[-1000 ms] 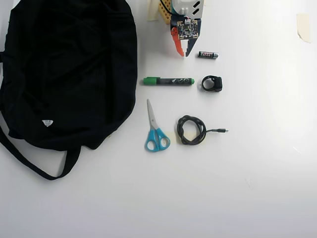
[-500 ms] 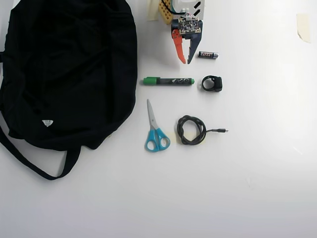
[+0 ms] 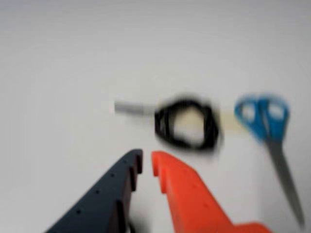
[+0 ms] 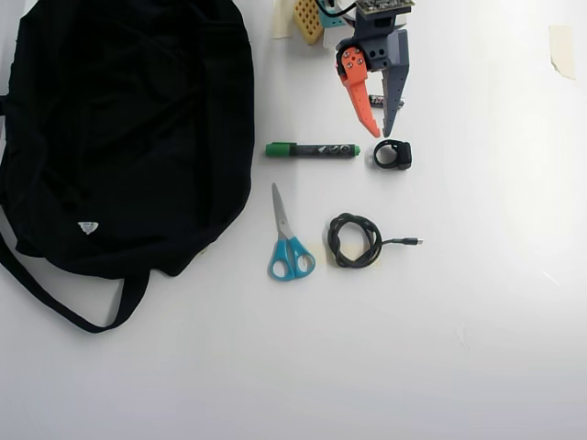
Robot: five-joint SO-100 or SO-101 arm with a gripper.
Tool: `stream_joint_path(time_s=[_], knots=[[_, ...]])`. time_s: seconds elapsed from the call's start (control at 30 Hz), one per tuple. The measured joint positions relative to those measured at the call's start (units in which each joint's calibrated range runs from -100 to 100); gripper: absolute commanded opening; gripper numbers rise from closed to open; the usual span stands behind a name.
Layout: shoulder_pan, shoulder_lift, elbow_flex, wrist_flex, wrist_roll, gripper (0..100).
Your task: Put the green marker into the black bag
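Green marker [image 4: 312,149] lies flat on the white table [image 4: 486,302], crosswise in the overhead view, just right of the black bag [image 4: 119,128] that fills the upper left, its strap looping below. Above and right of the marker the gripper [image 4: 381,131] hangs tips-down, orange finger [image 4: 358,92] and dark finger [image 4: 394,87] close together with only a narrow slit between the tips and nothing held, a small black ring-shaped thing [image 4: 393,155] just beneath. Blurred wrist view shows those same near-closed tips [image 3: 146,162] over a coiled black cable [image 3: 187,124] and blue-handled scissors [image 3: 269,131]; overhead, scissors and cable sit below the marker.
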Motion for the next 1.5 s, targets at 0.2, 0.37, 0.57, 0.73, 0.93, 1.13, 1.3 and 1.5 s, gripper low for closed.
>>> stream_joint_path(time_s=[0.2, 0.37, 0.57, 0.73, 0.93, 1.13, 1.3, 1.5], knots=[[0.07, 15.69, -12.58, -6.01, 0.00, 2], [1.91, 26.40, -25.47, -6.53, 0.00, 2], [3.23, 34.04, -38.29, -6.53, 0.00, 2], [4.04, 38.27, -45.99, -6.53, 3.08, 2], [4.26, 42.09, -51.26, -6.53, 5.13, 2], [5.66, 43.42, -52.67, -6.53, 3.22, 2], [5.58, 44.67, -52.75, -6.53, 3.13, 2], [7.05, 46.24, -54.64, -6.53, 1.95, 2]])
